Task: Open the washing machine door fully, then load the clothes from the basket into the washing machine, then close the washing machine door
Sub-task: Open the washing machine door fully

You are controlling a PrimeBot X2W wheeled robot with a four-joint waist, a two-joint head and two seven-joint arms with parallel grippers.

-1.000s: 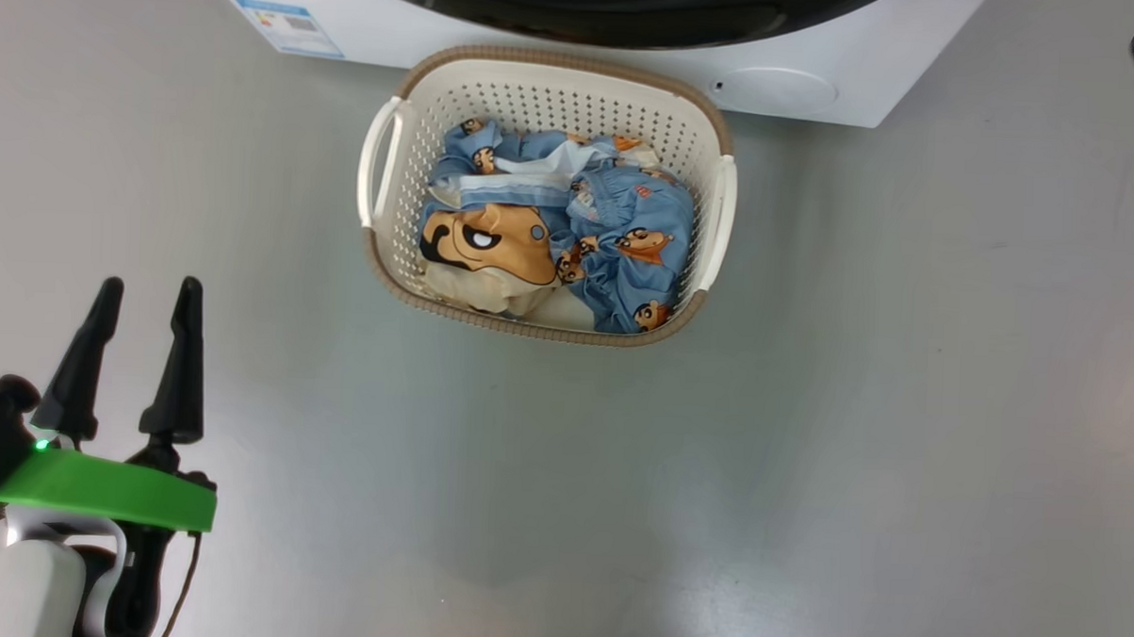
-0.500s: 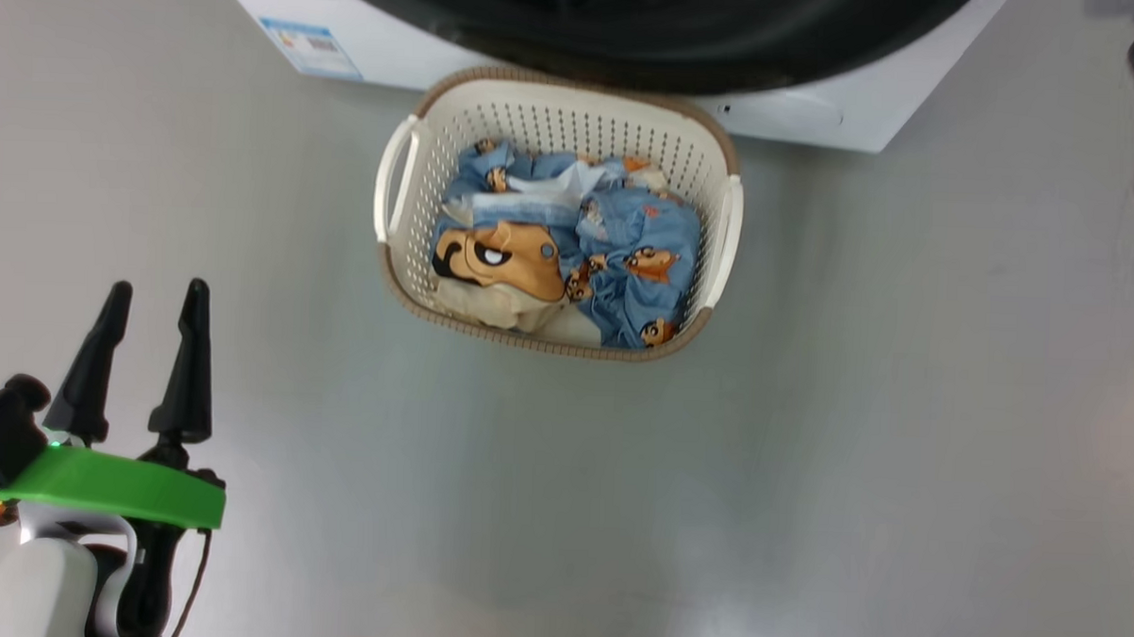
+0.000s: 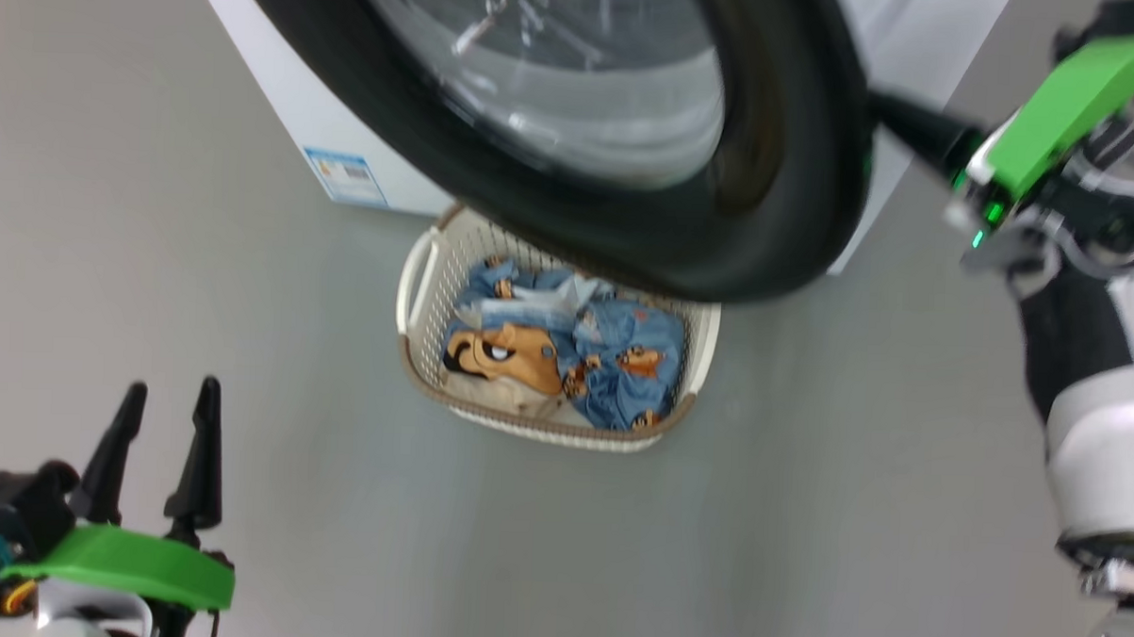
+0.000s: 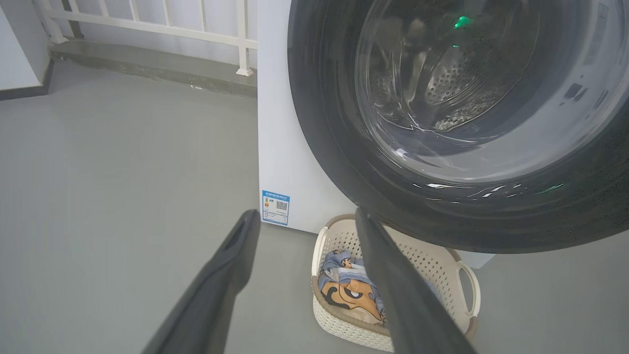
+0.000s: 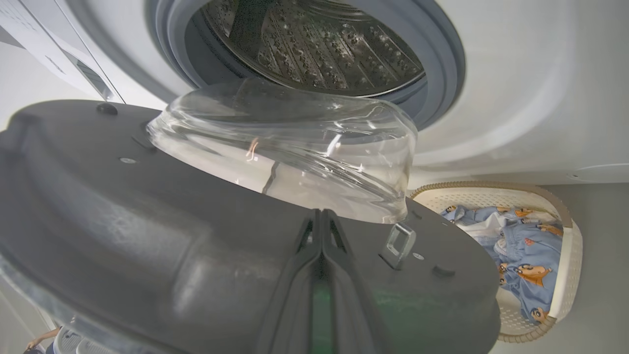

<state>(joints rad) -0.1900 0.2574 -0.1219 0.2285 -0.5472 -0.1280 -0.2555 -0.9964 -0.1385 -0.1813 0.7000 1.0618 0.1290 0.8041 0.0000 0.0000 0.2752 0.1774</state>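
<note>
The washing machine door (image 3: 627,226) stands swung partly out from the white washing machine (image 3: 291,111), hanging over the basket's far end. My right gripper (image 3: 899,121) is shut, its tips behind the door's right edge. In the right wrist view my right gripper (image 5: 322,216) lies against the door's dark grey inner face (image 5: 123,231), below the glass bowl (image 5: 285,147) and left of the latch hook (image 5: 399,243). The steel drum (image 5: 314,44) lies open behind. The basket (image 3: 415,285) holds the light blue clothes (image 3: 613,358) on the floor. My left gripper (image 3: 162,422) hangs open and empty, low left.
Grey floor (image 3: 805,515) spreads around the basket. A blue label (image 4: 275,207) marks the machine's lower corner. A white railing (image 4: 147,24) on a low ledge runs behind the machine. The basket (image 4: 467,285) and clothes (image 4: 349,290) sit under the door (image 4: 334,147).
The head camera has tilted up, so the basket sits lower in the picture. The door now fills the top, and my right arm has come into view at its right edge. Left gripper unchanged.
</note>
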